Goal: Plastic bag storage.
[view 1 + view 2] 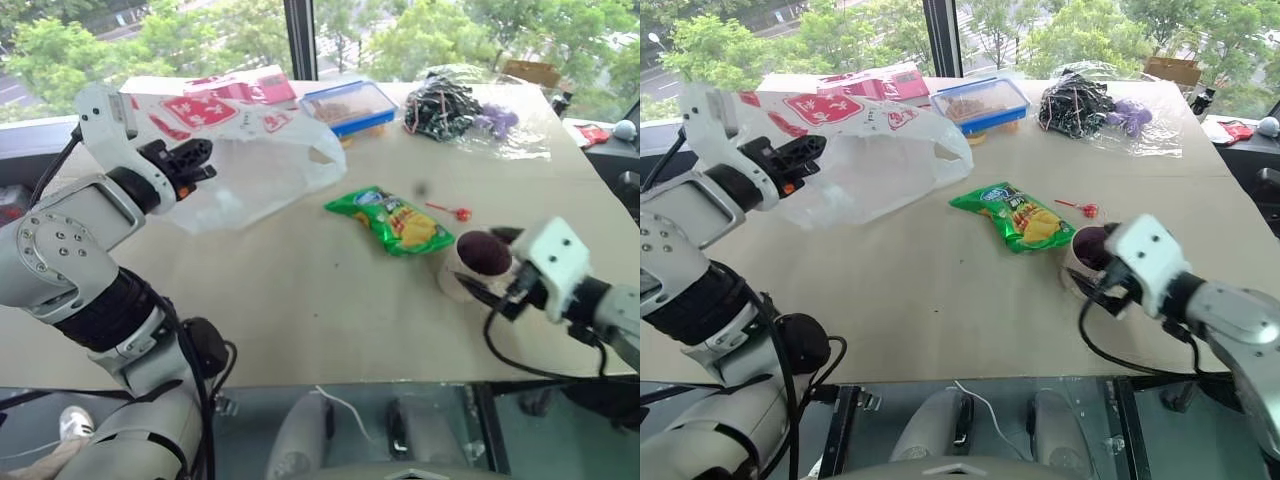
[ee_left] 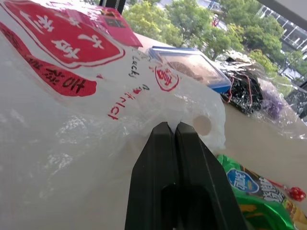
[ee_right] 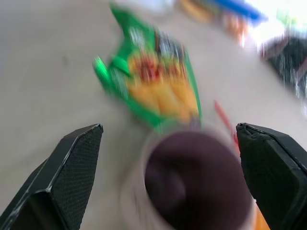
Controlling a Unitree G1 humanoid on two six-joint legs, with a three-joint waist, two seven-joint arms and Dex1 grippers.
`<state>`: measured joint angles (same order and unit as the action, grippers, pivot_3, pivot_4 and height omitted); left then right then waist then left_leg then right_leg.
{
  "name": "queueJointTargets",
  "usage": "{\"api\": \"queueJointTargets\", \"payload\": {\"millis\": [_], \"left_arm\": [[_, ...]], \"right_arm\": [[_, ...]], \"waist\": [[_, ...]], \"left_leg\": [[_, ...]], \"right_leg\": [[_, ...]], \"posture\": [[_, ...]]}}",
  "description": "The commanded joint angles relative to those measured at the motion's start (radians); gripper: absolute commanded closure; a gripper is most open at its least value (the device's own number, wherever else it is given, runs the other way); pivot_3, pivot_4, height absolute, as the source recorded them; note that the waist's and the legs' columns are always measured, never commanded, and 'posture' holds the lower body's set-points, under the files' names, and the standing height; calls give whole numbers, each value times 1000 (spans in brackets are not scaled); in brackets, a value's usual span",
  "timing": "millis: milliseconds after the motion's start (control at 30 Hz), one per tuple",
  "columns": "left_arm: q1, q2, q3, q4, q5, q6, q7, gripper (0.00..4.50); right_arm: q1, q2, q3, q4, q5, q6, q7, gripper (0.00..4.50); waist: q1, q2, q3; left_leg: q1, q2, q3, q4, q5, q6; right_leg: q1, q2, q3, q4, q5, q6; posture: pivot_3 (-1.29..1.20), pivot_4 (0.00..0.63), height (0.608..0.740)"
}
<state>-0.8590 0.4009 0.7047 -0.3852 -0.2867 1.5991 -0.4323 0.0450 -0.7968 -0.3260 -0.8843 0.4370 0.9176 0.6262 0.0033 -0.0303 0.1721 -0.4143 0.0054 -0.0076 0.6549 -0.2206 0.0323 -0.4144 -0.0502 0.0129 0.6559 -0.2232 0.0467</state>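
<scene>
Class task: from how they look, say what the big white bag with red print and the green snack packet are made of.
The plastic bag: seemingly thin plastic film, translucent and crinkled, with light showing through it. The green snack packet: probably glossy printed plastic or foil laminate, given its bright highlights and creased surface; which of the two cannot be told by look.

Bright daylight pours in through the window (image 1: 400,30) behind the worktop (image 1: 330,310), leaving only soft shadows there. Glare whitens the plastic bag (image 2: 72,143) in the left wrist view. Near the mug (image 3: 192,187), the right wrist view smears with motion blur.
</scene>
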Motion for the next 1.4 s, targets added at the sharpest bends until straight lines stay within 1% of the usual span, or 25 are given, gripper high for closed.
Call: {"api": "queueJointTargets", "payload": {"millis": [33,100,167,267,367,467,533,667,800,900,1033,1233,1400], "left_arm": [[6,20,-1,3,-37,-39,0,4447],[12,26,-9,13,-52,-46,-2,4447],[20,34,-22,22,-66,-56,-2,4447],[20,44,-30,36,-80,-67,3,4447],[24,52,-39,43,-95,-77,9,4447],[29,60,-48,44,-104,-88,14,4447],[33,63,-50,42,-110,-92,21,4447],[46,66,-45,30,-124,-90,32,4447],[61,60,-44,20,-136,-92,43,4447],[65,57,-41,24,-138,-96,50,4447],[72,54,-44,23,-150,-100,57,4447],[75,48,-55,34,-169,-115,72,4447],[76,50,-61,36,-178,-124,78,4447]], "right_arm": [[123,-44,-196,-35,49,10,104,0],[192,-62,-242,-15,43,-21,146,0],[193,-55,-248,41,37,-47,137,0],[184,-71,-206,146,-12,-145,150,0],[135,-91,-132,319,-68,-309,198,0],[86,-110,-80,452,-75,-406,272,0],[74,-123,-55,494,-80,-449,313,0],[55,-139,-12,500,-61,-484,370,0],[35,-124,36,480,-53,-507,390,0],[16,-115,54,481,-74,-500,350,0],[-11,-103,44,502,-82,-493,308,0],[-50,-100,102,544,-115,-547,312,0],[-81,-100,152,557,-100,-551,347,0]], "waist": [[3,0,0],[2,0,0],[-1,-1,0],[-6,-1,0],[-13,-2,0],[-14,-2,0],[-14,-2,0],[-14,-2,0],[-14,-2,0],[-13,-2,0],[-13,-2,0],[-13,-2,0],[-13,-2,0]], "left_leg": [[0,0,0,0,0,0],[0,0,1,0,0,0],[1,0,1,0,0,0],[2,1,2,0,0,0],[2,0,3,0,0,0],[1,0,3,0,0,0],[1,0,2,0,0,0],[1,1,2,0,0,0],[1,1,2,0,0,0],[1,1,1,0,0,0],[1,0,2,0,0,0],[1,0,1,0,0,0],[1,0,1,0,0,0]], "right_leg": [[0,0,0,0,0,0],[0,0,0,0,0,0],[0,1,1,0,0,0],[1,1,2,0,0,1],[1,1,2,0,0,0],[1,1,2,0,0,0],[0,1,2,0,0,0],[0,1,2,0,0,0],[0,1,2,0,0,1],[0,1,1,0,0,0],[0,0,2,0,0,0],[0,0,2,0,0,0],[0,1,2,0,0,0]], "posture": [[0,150,740],[0,150,740],[0,150,740],[0,150,740],[0,150,740],[0,150,740],[0,150,740],[0,150,740],[0,150,740],[0,150,740],[0,150,740],[0,150,740],[0,150,740]]}}
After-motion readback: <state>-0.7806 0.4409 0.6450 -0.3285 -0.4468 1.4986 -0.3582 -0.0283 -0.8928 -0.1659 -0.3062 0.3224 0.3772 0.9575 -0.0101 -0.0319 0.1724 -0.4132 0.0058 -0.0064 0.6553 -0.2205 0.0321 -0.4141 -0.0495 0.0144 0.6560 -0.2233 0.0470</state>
